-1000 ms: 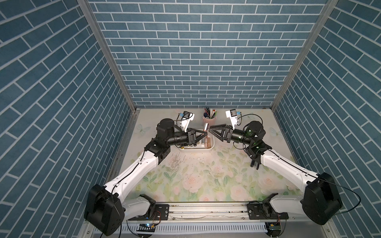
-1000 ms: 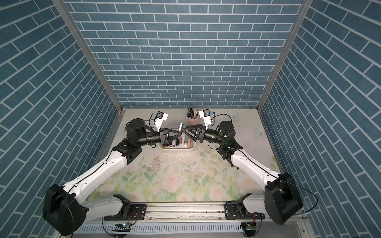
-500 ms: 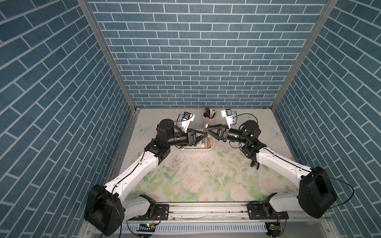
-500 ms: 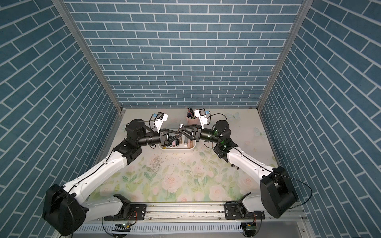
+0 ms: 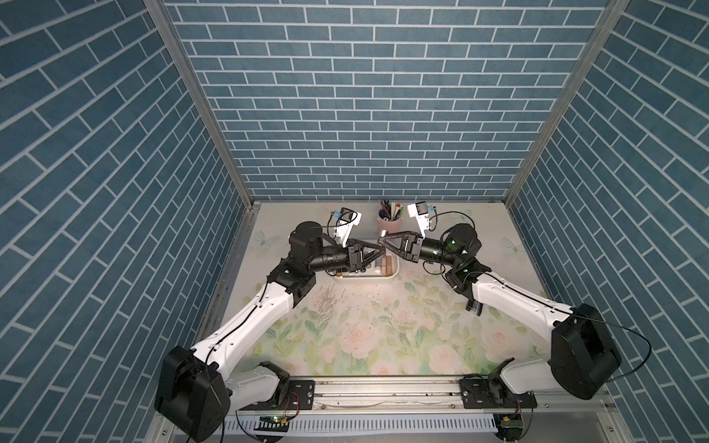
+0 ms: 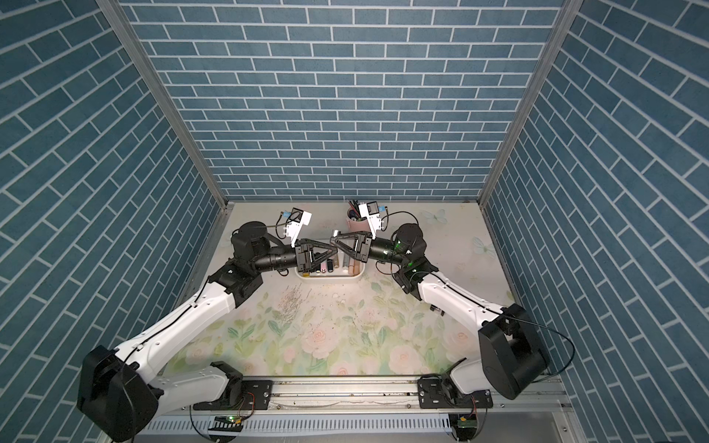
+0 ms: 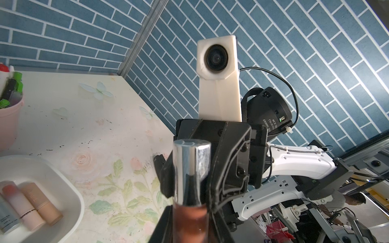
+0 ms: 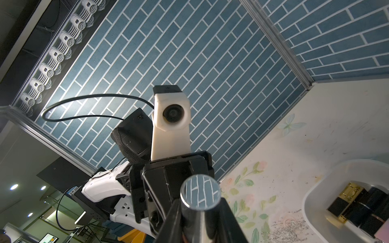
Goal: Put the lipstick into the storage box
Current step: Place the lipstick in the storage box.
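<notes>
A lipstick [image 7: 191,168] with a silver cap and a red-brown body hangs in the air above the storage box [image 5: 364,280], a shallow white tub. My left gripper [image 7: 190,214] is shut on the red-brown body. My right gripper [image 8: 201,212] comes from the opposite side, and its fingers [image 7: 223,168] press on both sides of the silver cap [image 8: 200,194]. In both top views the two grippers meet tip to tip over the box, left gripper [image 5: 383,250] against right gripper [image 5: 381,239]. Only the lipstick's silver end [image 6: 335,233] shows there.
Several other lipsticks [image 7: 31,206] lie side by side in the box [image 8: 311,197]. A pink pen cup [image 5: 390,222] full of pens stands just behind it. The floral table mat [image 5: 383,330] stretches toward the front. Blue brick walls enclose three sides.
My right gripper has moved left to meet the left one, and its jaws have closed from wide open onto the lipstick's cap. The left arm has held still with the lipstick.
</notes>
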`<state>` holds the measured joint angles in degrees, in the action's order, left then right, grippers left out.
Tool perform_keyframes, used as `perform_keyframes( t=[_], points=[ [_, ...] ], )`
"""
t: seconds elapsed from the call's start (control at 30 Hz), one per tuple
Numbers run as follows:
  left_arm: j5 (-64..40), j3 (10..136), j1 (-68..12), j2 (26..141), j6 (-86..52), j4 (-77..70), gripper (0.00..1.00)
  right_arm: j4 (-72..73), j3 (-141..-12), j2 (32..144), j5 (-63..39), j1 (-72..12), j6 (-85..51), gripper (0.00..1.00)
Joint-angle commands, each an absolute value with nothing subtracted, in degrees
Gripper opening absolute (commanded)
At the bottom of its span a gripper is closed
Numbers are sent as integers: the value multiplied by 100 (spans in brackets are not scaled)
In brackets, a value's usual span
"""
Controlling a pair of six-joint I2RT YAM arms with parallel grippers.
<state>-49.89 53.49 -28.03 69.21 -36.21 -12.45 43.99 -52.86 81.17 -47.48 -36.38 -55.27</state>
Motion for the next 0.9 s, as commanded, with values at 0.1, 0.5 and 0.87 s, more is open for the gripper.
perform_keyframes(
  t=[0.1,0.5,0.87],
  points=[
    [-4987,5370,-2786,6853,-3499,-1125,31,4667,-5436,8143,-4826,-3709,-5385,11],
    [-4790,5545,-2779,6751,-3011,-394,85,4317,-5410,8077,-4634,-3687,-5242,8],
    [-4576,5403,-2617,6334,-2484,403,88,2931,-5785,8228,-4124,-3584,-4570,7]
  ],
)
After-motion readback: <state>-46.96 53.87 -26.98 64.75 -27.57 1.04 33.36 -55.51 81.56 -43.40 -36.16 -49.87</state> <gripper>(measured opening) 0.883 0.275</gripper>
